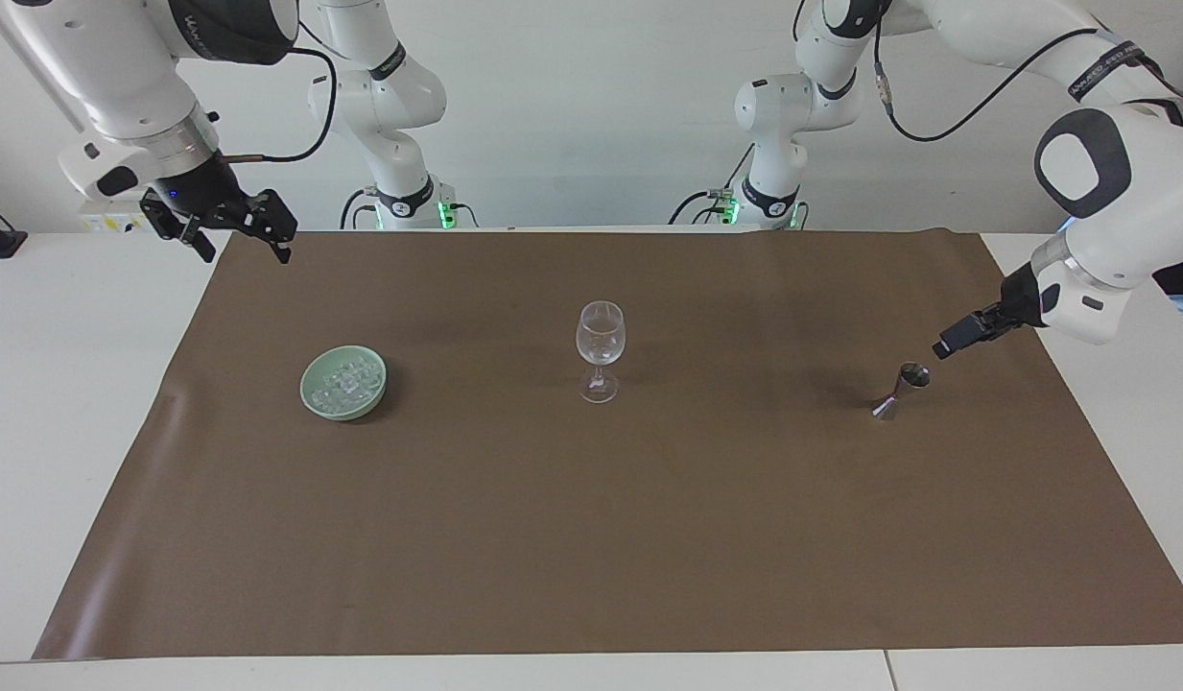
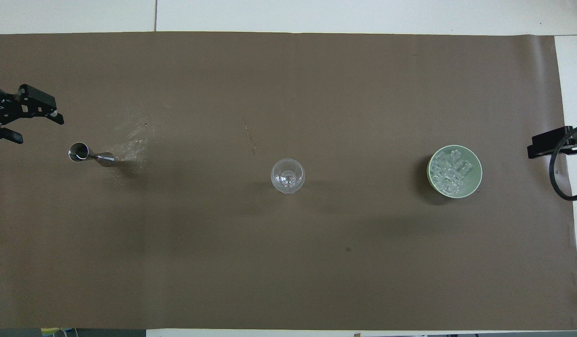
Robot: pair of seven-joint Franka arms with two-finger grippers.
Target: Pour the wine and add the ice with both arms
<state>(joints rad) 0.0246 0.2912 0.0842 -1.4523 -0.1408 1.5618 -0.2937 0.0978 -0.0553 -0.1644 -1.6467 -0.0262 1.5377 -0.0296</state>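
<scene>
left tool (image 1: 948, 344), fingers spread in the overhead view, hangs just beside the jigger (image 1: 904, 389); right tool (image 1: 234, 223), partly cut off overhead, spread, waits; ice (image 1: 347, 382) heaped in the green bowl (image 1: 315, 403), wine glass (image 1: 600, 350) mid-table (image 1: 591, 537).

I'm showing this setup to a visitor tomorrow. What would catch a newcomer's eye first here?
Probably the clear wine glass, standing alone at the middle of the brown mat. Next, the green bowl heaped with ice toward the right arm's end, and the small metal jigger toward the left arm's end. The left gripper hangs close above the jigger, open; the right gripper waits over the mat's edge.
</scene>
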